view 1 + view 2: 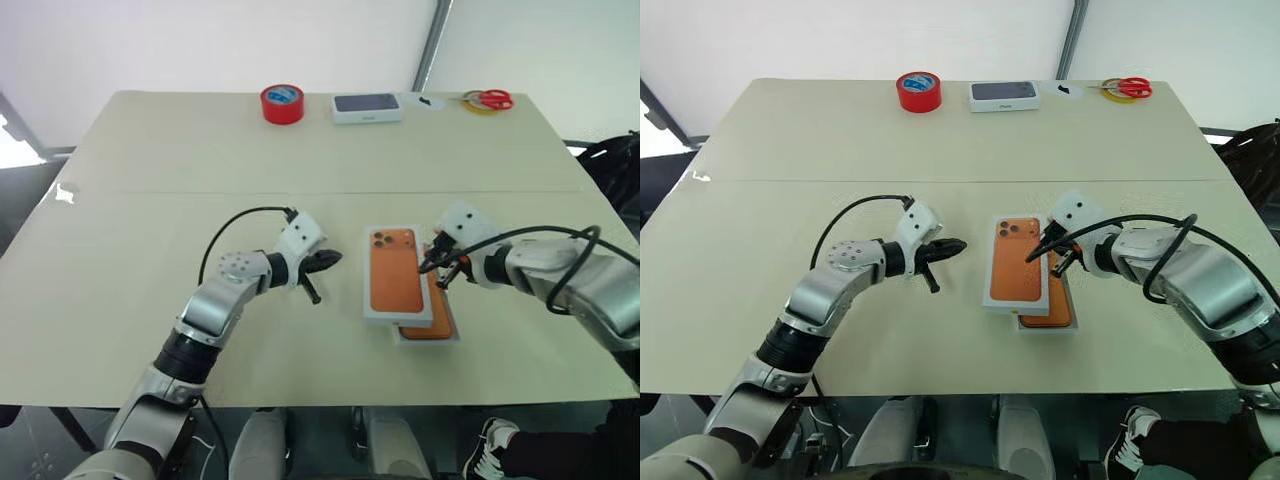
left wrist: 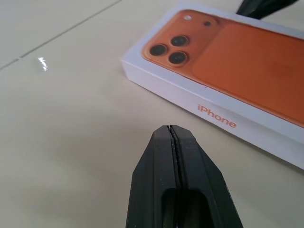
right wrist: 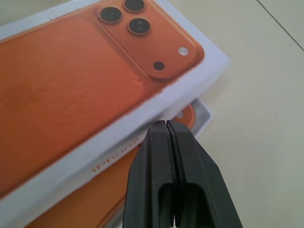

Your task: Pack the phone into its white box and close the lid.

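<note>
- The table [image 1: 150, 300] is a pale beige surface with a faint seam running across it.
- The left gripper [image 1: 322, 262] hangs over bare tabletop at about nine o'clock from the lid; its two black fingers [image 2: 178, 185] are pressed together with nothing between them, and their tips point toward the lid's long side without touching it.
- At the far edge, around eleven o'clock from the table's middle, a red roll of tape [image 1: 282, 103] lies flat.
- Just past it, near twelve o'clock, lies a white box with a dark top [image 1: 366, 107].
- The lid [image 1: 396, 275] sits near the middle of the table, orange phone picture facing up, its printed lenses at the far left corner; it lies askew over the white box rather than squarely closed on it.
- The white box [image 1: 448, 335] pokes out from under the lid toward four o'clock, and the orange phone [image 1: 437, 312] lies inside it, partly covered by the lid.
- The right gripper [image 1: 438, 268] is at three o'clock from the lid, fingers [image 3: 178, 180] shut flat against each other and holding nothing, tips right at the lid's edge above the exposed strip of phone; whether they touch the lid cannot be told.
- At the far right, about one o'clock, red-handled scissors [image 1: 492, 99] rest on a yellowish ring.
</note>
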Motion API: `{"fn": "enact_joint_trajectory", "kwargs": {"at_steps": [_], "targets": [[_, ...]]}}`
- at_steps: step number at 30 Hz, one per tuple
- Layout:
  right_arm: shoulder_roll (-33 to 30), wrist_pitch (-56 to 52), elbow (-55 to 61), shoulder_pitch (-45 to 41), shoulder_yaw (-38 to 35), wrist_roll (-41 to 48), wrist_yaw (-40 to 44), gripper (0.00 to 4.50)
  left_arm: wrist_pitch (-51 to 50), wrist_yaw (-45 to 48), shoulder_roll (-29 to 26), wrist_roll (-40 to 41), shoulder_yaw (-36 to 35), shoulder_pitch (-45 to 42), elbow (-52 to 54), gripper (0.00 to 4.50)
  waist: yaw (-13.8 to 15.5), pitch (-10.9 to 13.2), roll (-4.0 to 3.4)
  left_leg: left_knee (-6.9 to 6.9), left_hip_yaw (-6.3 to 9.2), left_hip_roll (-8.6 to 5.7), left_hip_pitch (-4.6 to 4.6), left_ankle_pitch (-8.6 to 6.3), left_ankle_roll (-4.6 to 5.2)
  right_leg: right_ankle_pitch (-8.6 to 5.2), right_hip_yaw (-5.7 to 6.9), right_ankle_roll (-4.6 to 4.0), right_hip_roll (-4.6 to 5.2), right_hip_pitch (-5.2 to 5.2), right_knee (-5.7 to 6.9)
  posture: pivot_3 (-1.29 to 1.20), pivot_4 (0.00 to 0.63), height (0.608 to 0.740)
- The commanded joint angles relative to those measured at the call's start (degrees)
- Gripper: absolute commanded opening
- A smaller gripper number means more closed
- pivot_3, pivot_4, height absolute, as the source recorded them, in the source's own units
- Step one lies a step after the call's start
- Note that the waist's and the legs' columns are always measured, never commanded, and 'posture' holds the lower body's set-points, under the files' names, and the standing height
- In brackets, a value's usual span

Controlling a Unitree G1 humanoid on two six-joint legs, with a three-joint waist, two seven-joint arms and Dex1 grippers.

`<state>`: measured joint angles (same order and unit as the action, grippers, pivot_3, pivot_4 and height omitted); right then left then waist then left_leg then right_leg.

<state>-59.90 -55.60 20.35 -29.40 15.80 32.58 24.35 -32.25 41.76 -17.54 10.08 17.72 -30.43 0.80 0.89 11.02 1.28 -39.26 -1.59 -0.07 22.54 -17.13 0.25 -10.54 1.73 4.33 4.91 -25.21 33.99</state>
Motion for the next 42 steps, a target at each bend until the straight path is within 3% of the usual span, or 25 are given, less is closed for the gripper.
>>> {"fn": "enact_joint_trajectory", "kwargs": {"at_steps": [1, 8, 21, 42], "targets": [[1.18, -0.39, 0.33, -1.12, -0.86, -3.29, 1.96, 0.03, 0.34, 0.84, 0.89, -2.02, 2.78, -2.6, -2.15, 0.0, -0.07, 0.0, 0.0, 0.0, -0.01, -0.04, 0.01, 0.0, 0.0, 0.0, 0.0, 0.0, 0.04, 0.0, 0.0, 0.0, 0.15, 0.74], [2.58, -1.48, 1.42, -0.2, -2.18, -7.09, 5.18, 0.03, 1.32, 1.97, 4.74, -1.96, 4.01, -4.95, -5.69, 0.0, -0.13, 0.0, 0.01, 0.0, 0.01, -0.06, 0.0, 0.0, 0.0, 0.02, 0.02, 0.04, 0.04, -0.01, 0.03, 0.0, 0.15, 0.74], [0.68, -5.74, 6.2, 6.13, -8.85, -8.42, 9.68, 0.03, 0.48, 4.36, 8.94, -1.55, 6.63, -4.88, -2.3, 0.0, -0.09, 0.0, 0.01, -0.01, 0.02, -0.07, -0.01, 0.0, 0.0, 0.04, 0.02, 0.08, 0.05, 0.01, 0.04, 0.0, 0.15, 0.74], [0.44, -6.67, 8.4, 11.78, -12.11, -11.3, 10.67, 0.03, 1.01, 5.82, 8.13, -3.14, 7.72, -5.07, -2.86, 0.0, -0.08, 0.0, 0.01, -0.02, 0.03, -0.09, -0.03, 0.0, 0.0, 0.01, 0.02, 0.04, 0.05, 0.02, 0.07, 0.0, 0.15, 0.74]]}}
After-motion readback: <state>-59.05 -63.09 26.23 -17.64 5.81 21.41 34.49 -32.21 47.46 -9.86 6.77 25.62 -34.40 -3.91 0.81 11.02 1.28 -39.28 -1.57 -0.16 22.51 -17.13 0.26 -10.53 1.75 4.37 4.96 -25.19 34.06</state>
